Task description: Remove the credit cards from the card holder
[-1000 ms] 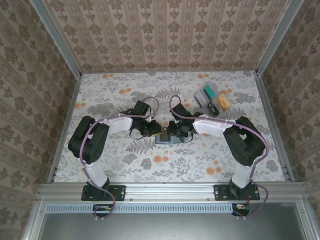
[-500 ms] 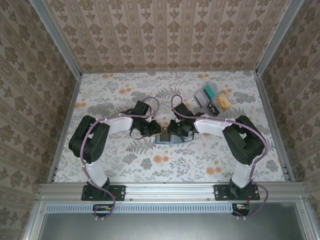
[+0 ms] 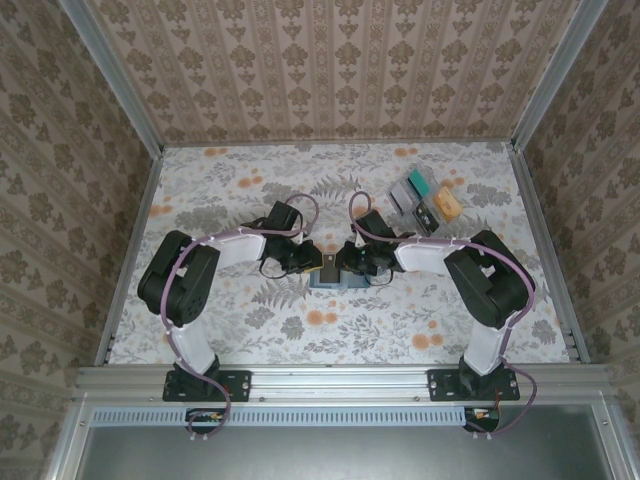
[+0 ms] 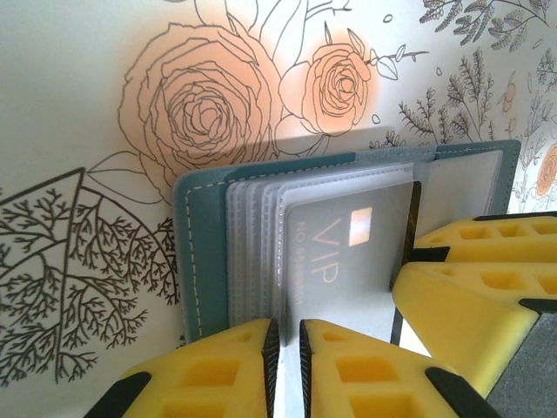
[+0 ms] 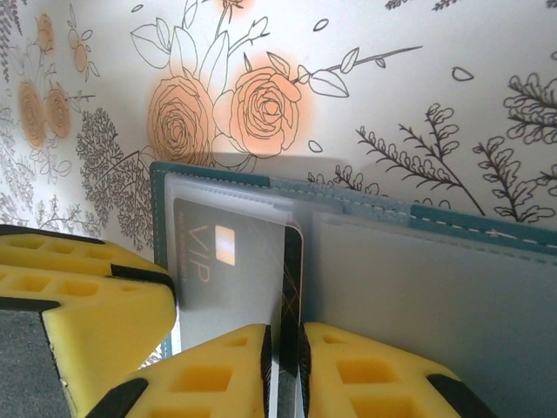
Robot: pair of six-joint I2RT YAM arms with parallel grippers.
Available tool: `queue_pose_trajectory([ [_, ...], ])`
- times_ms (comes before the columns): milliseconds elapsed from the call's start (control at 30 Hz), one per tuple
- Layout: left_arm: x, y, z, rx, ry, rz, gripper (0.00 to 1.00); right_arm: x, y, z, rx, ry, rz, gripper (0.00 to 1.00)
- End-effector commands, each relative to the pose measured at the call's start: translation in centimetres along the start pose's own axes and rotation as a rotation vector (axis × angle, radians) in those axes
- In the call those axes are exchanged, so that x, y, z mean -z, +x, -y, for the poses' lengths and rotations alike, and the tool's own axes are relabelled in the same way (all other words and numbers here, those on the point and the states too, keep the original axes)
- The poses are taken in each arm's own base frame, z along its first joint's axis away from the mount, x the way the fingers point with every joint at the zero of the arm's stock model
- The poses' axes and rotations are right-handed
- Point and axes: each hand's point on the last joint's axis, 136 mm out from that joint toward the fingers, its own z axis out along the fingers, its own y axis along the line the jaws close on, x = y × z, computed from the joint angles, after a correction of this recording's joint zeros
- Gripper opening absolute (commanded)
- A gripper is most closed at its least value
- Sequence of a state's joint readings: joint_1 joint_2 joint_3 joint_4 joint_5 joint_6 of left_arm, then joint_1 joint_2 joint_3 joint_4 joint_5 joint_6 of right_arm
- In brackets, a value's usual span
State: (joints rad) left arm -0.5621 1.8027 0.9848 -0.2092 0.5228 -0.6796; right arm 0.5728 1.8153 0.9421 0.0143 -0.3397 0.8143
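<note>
The card holder is a teal-blue bifold lying open on the flowered table, with clear sleeves fanned out inside. A dark credit card marked VIP sits in one sleeve. My left gripper is shut on the near edge of a clear sleeve. My right gripper is shut on the black edge of the credit card, which pokes out of its sleeve. In the top view both grippers, left and right, meet over the card holder.
Several loose cards, teal, grey and orange, lie at the back right of the table. Patterned walls close in the back and both sides. The arms' bases stand near the front edge.
The right wrist has shifted slightly rightward at the card holder. The left arm and the card holder have barely moved.
</note>
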Motion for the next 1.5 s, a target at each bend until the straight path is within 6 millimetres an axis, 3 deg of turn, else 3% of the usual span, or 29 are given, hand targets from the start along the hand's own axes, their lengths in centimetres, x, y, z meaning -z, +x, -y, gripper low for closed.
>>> queue_pose_trajectory([
  [0,-1.1,1.4,-2.3,0.024,-0.073,-0.044,0.18,0.4,0.1,-1.1,0.012,-0.073,-0.001,0.19],
  [367,-1.0,1.4,-2.3,0.024,-0.075,-0.041,0.19,1.4,-0.1,-0.9,0.012,-0.094,0.033,0.10],
  [667,0.1,0.9,-1.4,0.004,-0.068,-0.014,0.24,1.4,0.0,1.8,-0.021,0.038,0.025,0.08],
  [933,-0.2,1.0,-1.4,0.009,-0.063,-0.026,0.22,1.4,0.2,2.7,-0.020,0.078,0.014,0.08],
  [1200,1.9,-0.2,1.9,-0.078,-0.002,0.033,0.19,1.4,0.1,2.1,-0.005,0.055,0.009,0.08],
  [1333,1.3,-0.1,2.8,-0.098,-0.008,0.018,0.18,1.2,0.1,2.0,-0.006,0.046,0.006,0.08],
  [1467,0.2,-0.1,2.1,-0.103,-0.078,-0.011,0.16,1.1,0.1,2.0,-0.009,0.046,0.005,0.08],
])
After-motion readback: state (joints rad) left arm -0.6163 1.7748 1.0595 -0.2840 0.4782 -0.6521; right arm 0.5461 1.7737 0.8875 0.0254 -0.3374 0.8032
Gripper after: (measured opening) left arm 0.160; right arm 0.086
